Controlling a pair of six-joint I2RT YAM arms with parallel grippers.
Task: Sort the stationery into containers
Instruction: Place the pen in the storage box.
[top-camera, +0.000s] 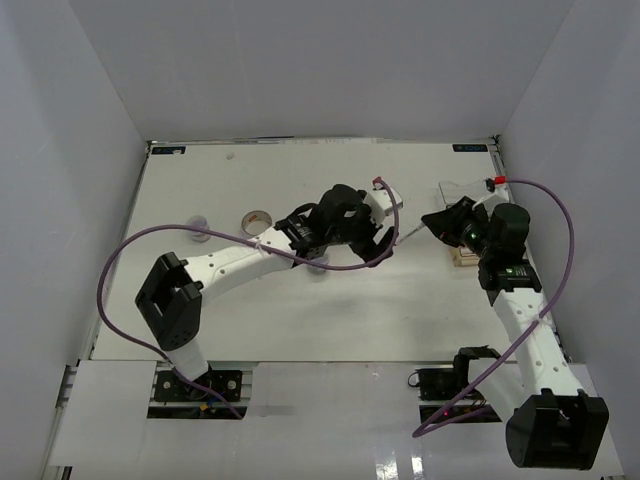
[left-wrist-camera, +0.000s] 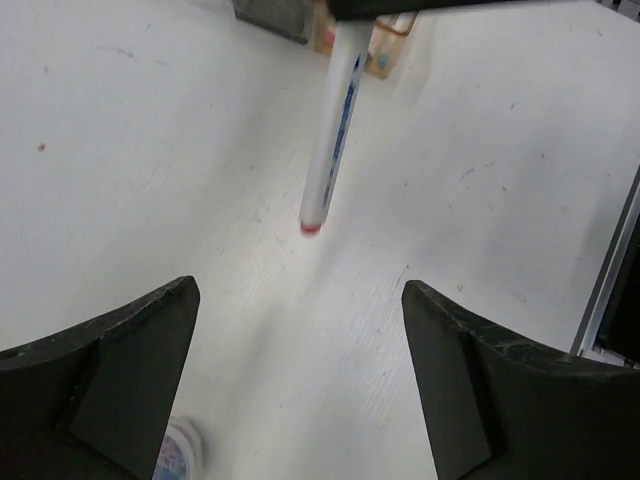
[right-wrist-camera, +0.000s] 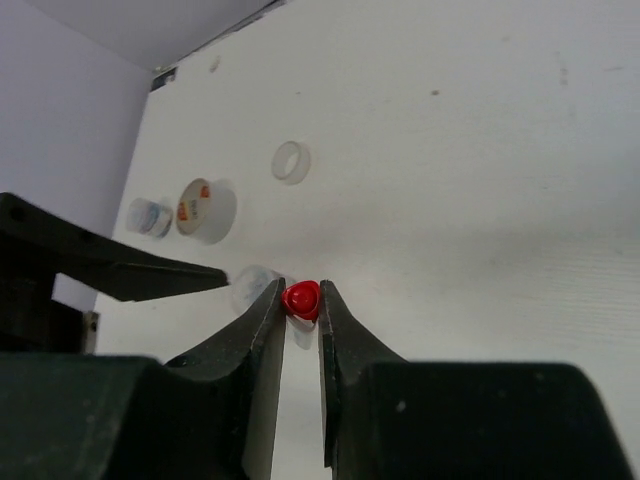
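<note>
Right gripper (right-wrist-camera: 300, 300) pinches thin white red-capped marker (left-wrist-camera: 330, 130) at its cap. Left gripper (left-wrist-camera: 300, 290) is spread, marker untouched at its 12 o'clock. Likely handover: clear-and-tan desk organiser (top-camera: 463, 258) sits at 3 o'clock on table (top-camera: 300, 320).

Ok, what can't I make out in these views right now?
- Top view: the organiser sits mostly under the right arm; its contents cannot be told.
- Right wrist view: of the marker only the red end shows, clamped in the right gripper; the barrel is hidden behind it.
- Left wrist view: the small tub is blurred, cut by the bottom edge and a finger of the left gripper.
- Left wrist view: the marker's print is too blurred to read.
</note>
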